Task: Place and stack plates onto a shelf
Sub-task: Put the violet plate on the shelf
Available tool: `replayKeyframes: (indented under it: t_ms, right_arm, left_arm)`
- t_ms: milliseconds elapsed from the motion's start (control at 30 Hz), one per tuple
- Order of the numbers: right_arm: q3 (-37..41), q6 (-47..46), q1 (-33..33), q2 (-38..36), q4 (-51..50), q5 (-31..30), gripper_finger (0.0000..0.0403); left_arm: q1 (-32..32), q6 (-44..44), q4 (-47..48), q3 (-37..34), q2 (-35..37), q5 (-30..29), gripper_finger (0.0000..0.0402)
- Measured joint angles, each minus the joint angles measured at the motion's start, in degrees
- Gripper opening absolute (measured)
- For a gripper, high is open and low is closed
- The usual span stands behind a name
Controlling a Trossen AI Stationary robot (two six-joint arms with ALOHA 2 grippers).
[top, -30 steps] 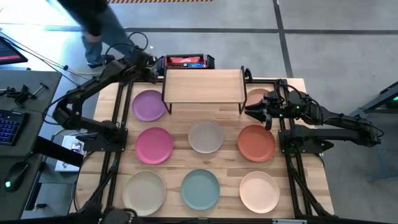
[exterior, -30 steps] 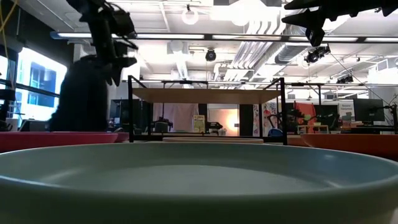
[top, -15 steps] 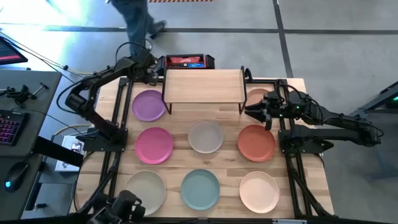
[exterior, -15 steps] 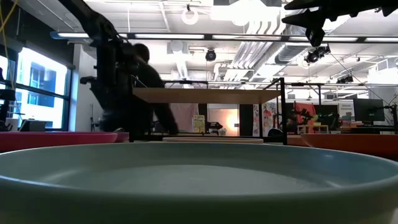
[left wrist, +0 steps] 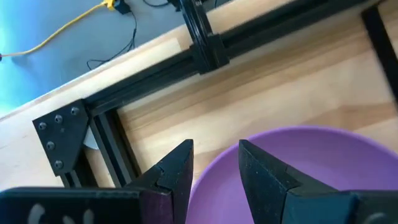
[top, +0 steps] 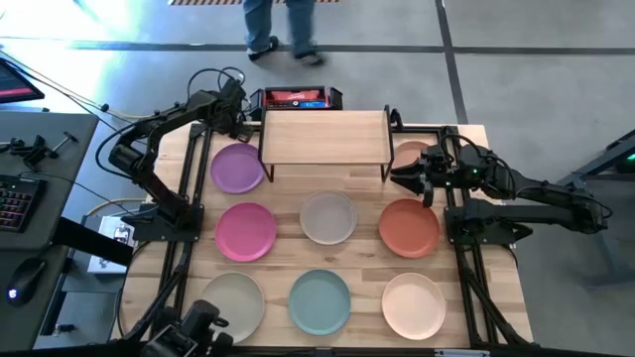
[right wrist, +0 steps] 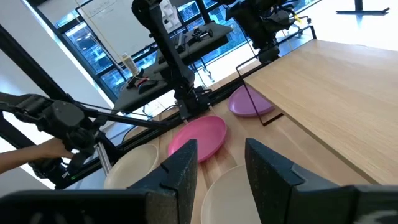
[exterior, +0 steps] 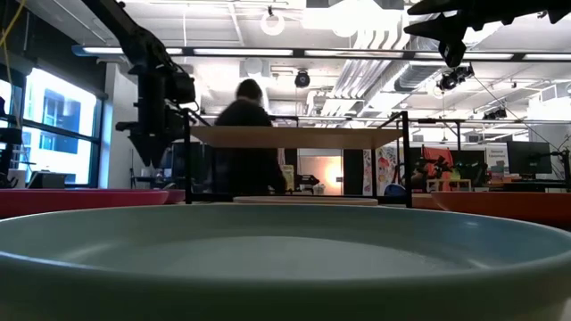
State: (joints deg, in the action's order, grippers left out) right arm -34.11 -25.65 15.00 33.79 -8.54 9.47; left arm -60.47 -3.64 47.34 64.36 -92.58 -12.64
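Observation:
Several round plates lie flat on the table: purple (top: 238,167), pink (top: 245,230), grey (top: 328,217), terracotta (top: 408,226), beige (top: 230,302), teal (top: 319,300), cream (top: 414,303). A peach plate (top: 410,151) is partly hidden by the right arm. The shelf (top: 324,136), bare on top, stands on its black legs at the far edge. My left gripper (left wrist: 214,165) is open and hangs just above the purple plate's far rim (left wrist: 249,146), touching nothing. My right gripper (top: 402,177) is open and waits high beside the shelf's right end.
A red and black box (top: 296,98) sits behind the shelf. A person (top: 283,22) walks past the far side. Black frame rails (top: 187,198) run along both table sides. A desk with a keyboard (top: 12,203) stands to the left.
My left gripper has come down from high near the shelf's left end toward the purple plate's far rim. The person behind the table has walked from left to right. No plate has moved.

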Motion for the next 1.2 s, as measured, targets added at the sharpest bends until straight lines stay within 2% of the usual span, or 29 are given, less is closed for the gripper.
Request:
replayKeyframes:
  t_ms: [467,1067,1200]
  right_arm:
    - [0.0,0.2,0.0,0.0,-2.6,0.0,0.0119]
    - [0.0,0.6,0.0,0.0,-5.4,0.0,0.0119]
    - [0.0,0.6,0.0,0.0,-5.4,0.0,0.0119]
  left_arm:
    - [0.0,8.6,3.2,0.0,-1.7,0.1,0.0117]
    - [0.3,12.9,6.6,0.0,-7.6,-0.3,0.0117]
    - [0.3,12.9,6.5,0.0,-8.9,-2.2,0.0117]
